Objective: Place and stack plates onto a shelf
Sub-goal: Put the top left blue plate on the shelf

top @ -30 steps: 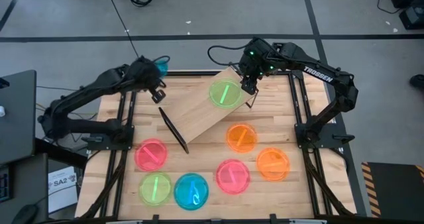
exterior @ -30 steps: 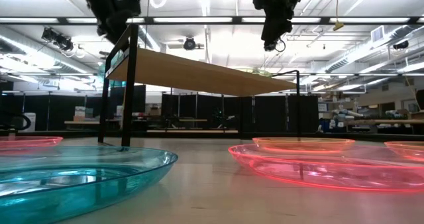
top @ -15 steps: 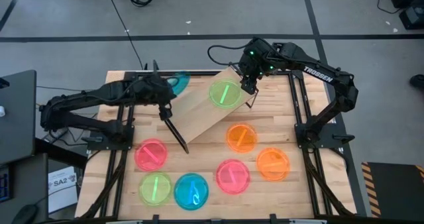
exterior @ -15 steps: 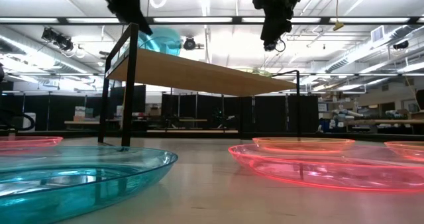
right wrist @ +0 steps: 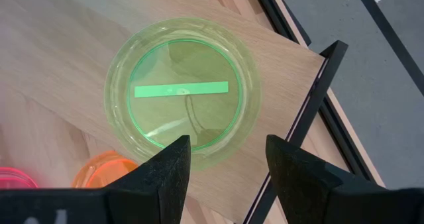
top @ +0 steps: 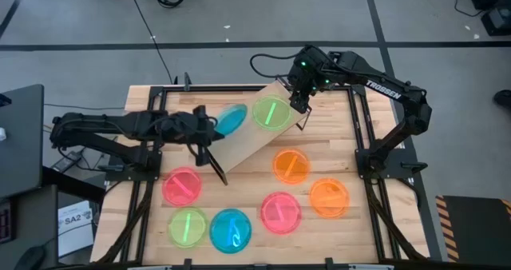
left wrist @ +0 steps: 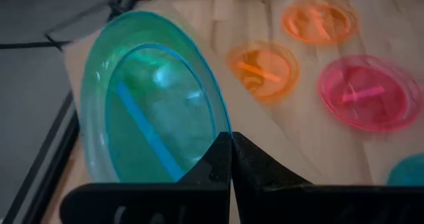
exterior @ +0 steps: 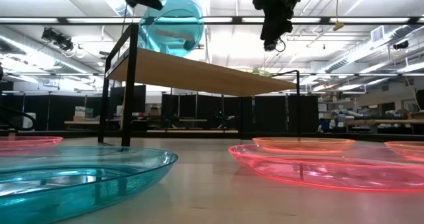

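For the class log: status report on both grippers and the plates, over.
Left gripper shut on blue plate, over the shelf. Right gripper open above green plate on shelf. Nothing in the way.

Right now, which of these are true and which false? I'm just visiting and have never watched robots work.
1. The left gripper is shut on the blue plate and holds it above the shelf. True.
2. The right gripper grips the green plate. False: its fingers stand open above that plate, which lies on the shelf.
3. Two plates already lie stacked on the shelf. False: only the green plate rests there.
4. A second blue plate lies on the table between a green one and a pink one. True.
5. The held blue plate is tilted up on edge rather than flat. True.
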